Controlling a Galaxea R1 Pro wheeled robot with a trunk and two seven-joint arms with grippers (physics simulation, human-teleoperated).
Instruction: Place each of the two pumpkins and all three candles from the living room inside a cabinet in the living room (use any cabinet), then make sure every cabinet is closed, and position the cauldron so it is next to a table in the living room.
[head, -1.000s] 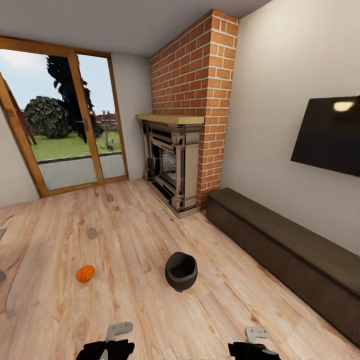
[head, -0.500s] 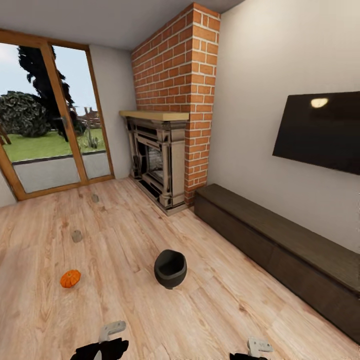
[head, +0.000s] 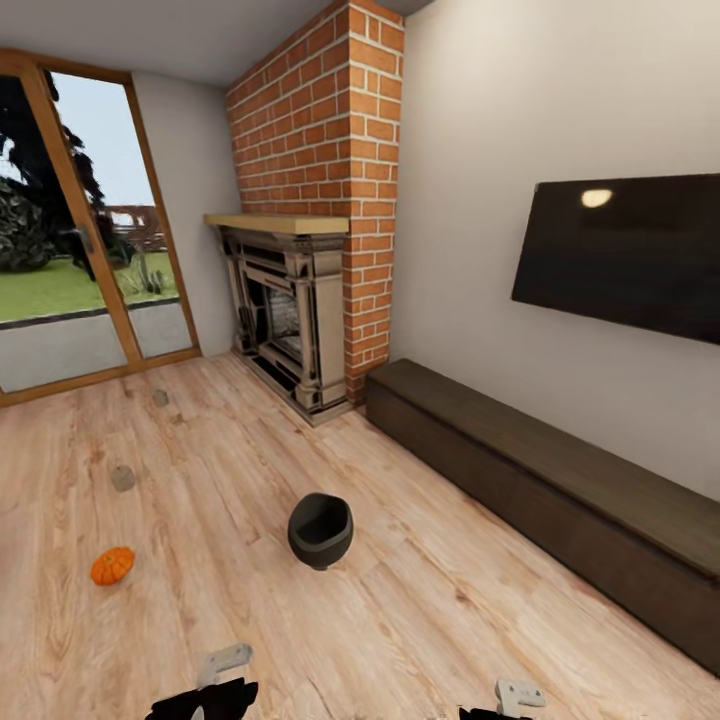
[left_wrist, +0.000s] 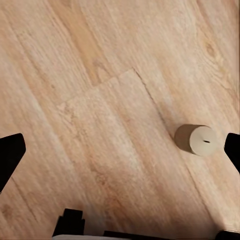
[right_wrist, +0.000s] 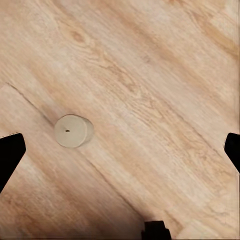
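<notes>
On the plank floor (head: 420, 620) ahead of you sits the black cauldron (head: 321, 529), upright, mouth open, well short of the brick fireplace (head: 290, 300). Left of the cauldron lies one orange pumpkin (head: 112, 565), and beyond that pumpkin two candles: the nearer candle (head: 122, 478), then the farther candle (head: 160, 398) close to the glass doors (head: 70, 290). Right of the cauldron, the long dark cabinet (head: 560, 500) runs along the wall under the television (head: 630, 255), both fronts closed. Your left gripper (left_wrist: 120, 150) is spread wide with nothing in it; a third candle (left_wrist: 196, 139) stands on the floor below it. Your right gripper (right_wrist: 120, 150) is just as wide, empty too.
</notes>
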